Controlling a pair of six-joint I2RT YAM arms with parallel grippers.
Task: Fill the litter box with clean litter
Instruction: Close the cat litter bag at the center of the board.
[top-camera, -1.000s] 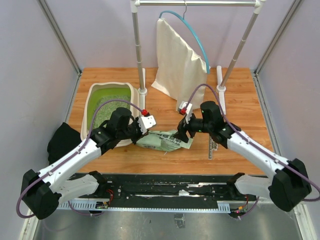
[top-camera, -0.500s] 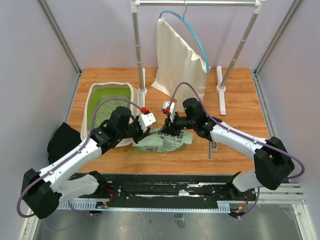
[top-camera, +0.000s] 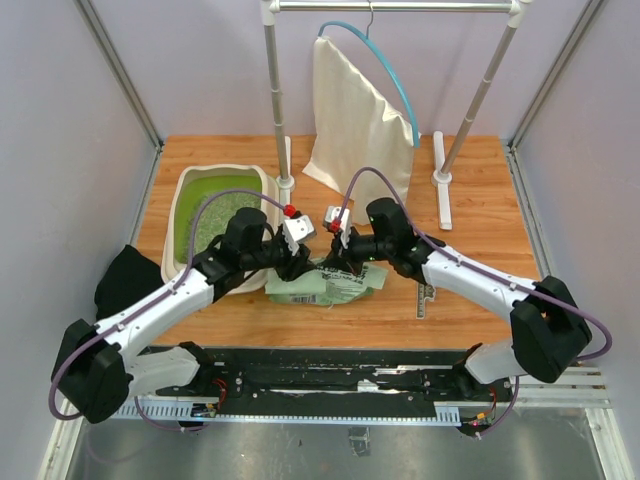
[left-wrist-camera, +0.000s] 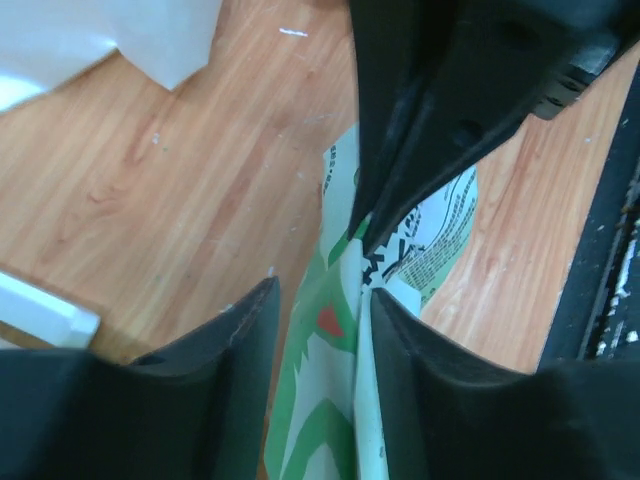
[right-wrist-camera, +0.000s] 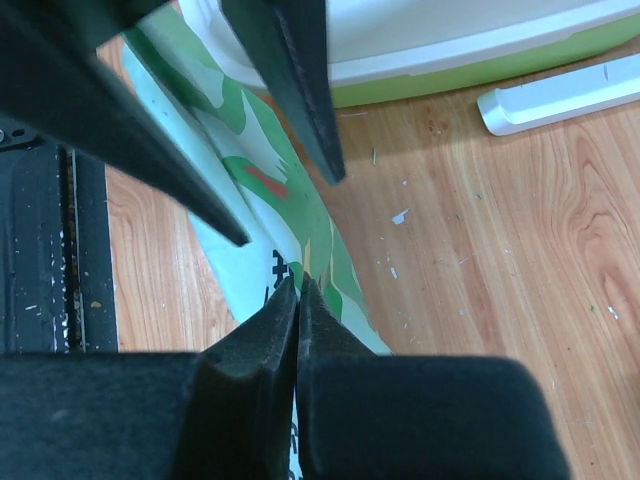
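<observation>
You have a wooden table (top-camera: 480, 200) under both arms, with a white clothes rack (top-camera: 272, 100) at the back and a pale cloth bag (top-camera: 350, 130) hanging from it. The litter box (top-camera: 224, 170) sits at the rear left, well apart from the rack's right foot and just beside its left one. The clean litter (top-camera: 215, 215) lies as a speckled patch on its lime-green floor. A green bag (top-camera: 335, 285) stands upright mid-table, just right of the box's near corner, and both arms meet over its upper edge. Your left gripper (left-wrist-camera: 322, 292) has its fingers moderately apart, straddling a raised fold of the bag. Your right gripper (right-wrist-camera: 297, 283) is pinched closed on that same fold.
</observation>
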